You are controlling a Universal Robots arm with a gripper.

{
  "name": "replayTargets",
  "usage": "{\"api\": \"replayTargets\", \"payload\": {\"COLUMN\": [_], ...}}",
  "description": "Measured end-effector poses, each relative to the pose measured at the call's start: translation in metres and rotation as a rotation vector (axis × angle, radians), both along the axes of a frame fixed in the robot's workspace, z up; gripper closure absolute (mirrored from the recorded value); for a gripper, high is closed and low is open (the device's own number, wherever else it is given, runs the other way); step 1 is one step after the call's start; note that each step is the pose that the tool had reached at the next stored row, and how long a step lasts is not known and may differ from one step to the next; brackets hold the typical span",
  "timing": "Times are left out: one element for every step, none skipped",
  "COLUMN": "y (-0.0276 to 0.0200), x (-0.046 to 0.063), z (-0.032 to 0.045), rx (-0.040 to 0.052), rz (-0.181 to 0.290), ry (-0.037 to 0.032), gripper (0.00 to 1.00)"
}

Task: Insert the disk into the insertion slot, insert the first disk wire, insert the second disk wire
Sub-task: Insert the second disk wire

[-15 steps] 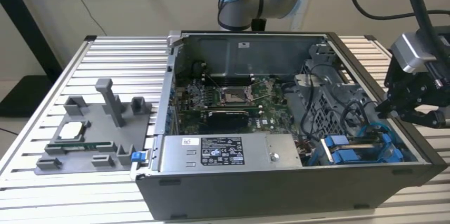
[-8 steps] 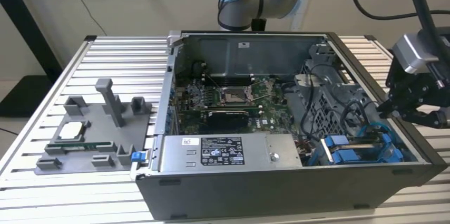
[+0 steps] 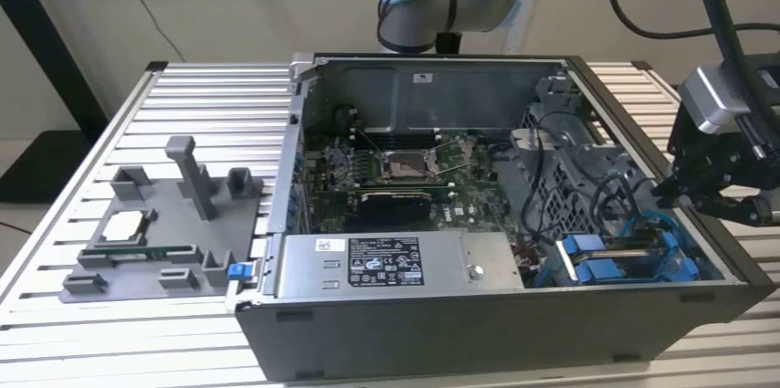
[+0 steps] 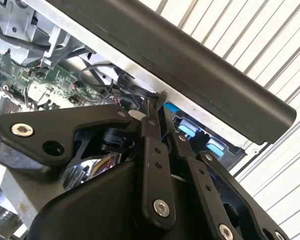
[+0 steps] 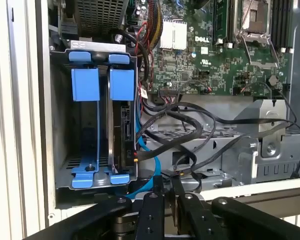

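Observation:
The disk (image 5: 122,135) stands on edge inside the insertion slot (image 5: 65,125), a grey metal bay with blue rails and blue tabs (image 5: 121,82), at the case's corner. The bay (image 3: 627,260) sits at the exterior view's lower right. Beside it run black wires (image 5: 190,125) and a light blue cable (image 5: 146,155); which ends are plugged in is hidden. My gripper (image 3: 719,196) hangs over the case's right wall, just outside the bay. In both wrist views its thin fingers (image 4: 151,115) lie close together, shut, and I see nothing between them.
The open computer case (image 3: 488,333) lies on a slatted aluminium table (image 3: 195,105). A silver power-supply box (image 3: 390,265) borders the bay, with the motherboard (image 3: 403,169) behind it. A grey fixture (image 3: 159,233) with small parts stands at the exterior view's left. The case's black edge (image 4: 200,65) runs close to the fingers.

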State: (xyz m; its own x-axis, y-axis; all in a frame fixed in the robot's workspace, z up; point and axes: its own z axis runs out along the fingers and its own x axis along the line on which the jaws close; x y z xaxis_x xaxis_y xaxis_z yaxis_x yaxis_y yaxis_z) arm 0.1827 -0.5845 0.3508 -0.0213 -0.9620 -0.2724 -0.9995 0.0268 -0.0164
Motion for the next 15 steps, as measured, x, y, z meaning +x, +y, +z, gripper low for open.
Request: {"api": "replayTargets", "payload": {"y": [0.0000, 0.0000, 0.0000, 0.0001, 0.0000, 0.0000, 0.0000, 0.0000, -0.0001, -0.0003, -0.0004, -0.0005, -0.0006, -0.0007, -0.0007], "x": [0.000, 0.000, 0.000, 0.000, 0.000, 0.000, 0.000, 0.000, 0.000, 0.000, 0.000, 0.000, 0.000, 0.000, 0.000], "z": [-0.0002, -0.0002, -0.0002, -0.0002, -0.0001, 0.0004, 0.0017, 0.0031, 0.0041, 0.0053, 0.0067, 0.0081, 0.0094, 0.0105, 0.0114], "rx": [0.0009, 0.0022, 0.0034, 0.0044, 0.0057, 0.0072, 0.0086, 0.0092, 0.0094, 0.0094, 0.0092, 0.0093, 0.0092, 0.0093, 0.0091], "rz": [0.000, 0.000, 0.000, 0.000, 0.000, 0.000, 0.000, 0.001, 0.000, 0.000, 0.000, 0.000, 0.000, 0.000, 0.001], "ry": [0.0000, 0.0001, 0.0001, 0.0001, 0.0001, 0.0001, 0.0002, 0.0005, 0.0010, 0.0017, 0.0025, 0.0036, 0.0044, 0.0051, 0.0055], "gripper": [0.00, 0.00, 0.00, 0.00, 0.00, 1.00, 1.00, 1.00, 1.00, 1.00, 1.00, 1.00, 1.00, 1.00, 1.00]}}
